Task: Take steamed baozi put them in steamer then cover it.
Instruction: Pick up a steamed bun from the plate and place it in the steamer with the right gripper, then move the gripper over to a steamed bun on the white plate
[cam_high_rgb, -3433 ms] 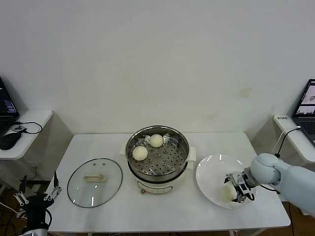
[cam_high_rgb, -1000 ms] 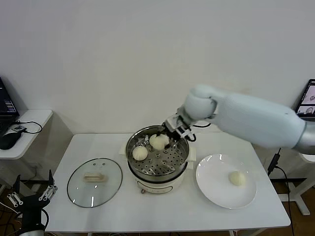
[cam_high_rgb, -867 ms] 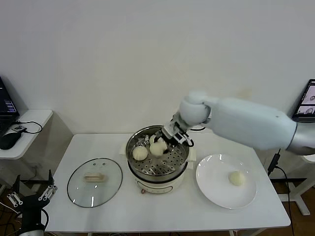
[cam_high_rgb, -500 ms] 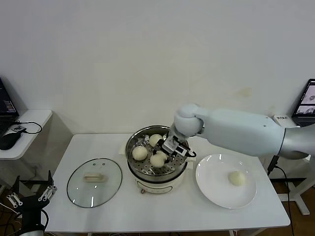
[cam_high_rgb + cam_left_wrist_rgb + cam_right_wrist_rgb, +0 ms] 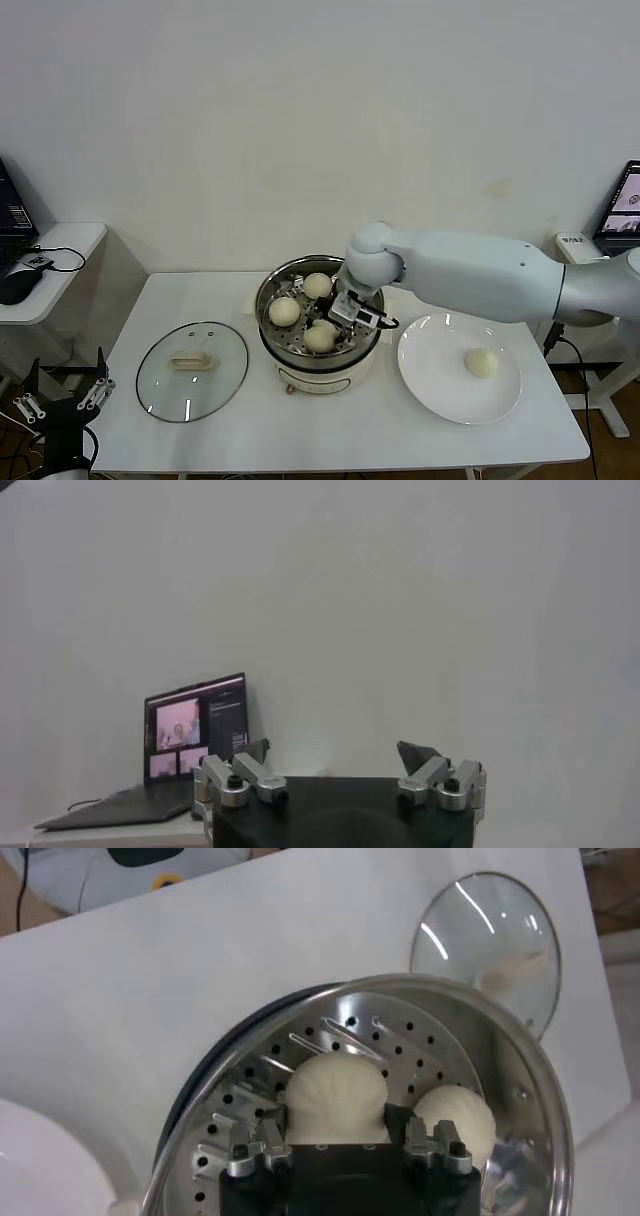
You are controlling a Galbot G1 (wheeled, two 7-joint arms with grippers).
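No readable brand or label anywhere. The right gripper [image 5: 331, 327] has dropped lower into the steamer [image 5: 320, 314] than half a second ago, its arm bent down from the right, fingers opening around a baozi [image 5: 335, 1096] now on the perforated tray, two other buns [image 5: 285, 311] just beyond it. The last bun [image 5: 482, 363] sits on the white plate [image 5: 430, 385] off to its right, the cover [image 5: 192, 370] lies flat to its left, and the left gripper [image 5: 338, 777] is parked, fingers spread.

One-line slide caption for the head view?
Right gripper sets a third bun on the steamer tray; one bun waits on the plate, lid beside.
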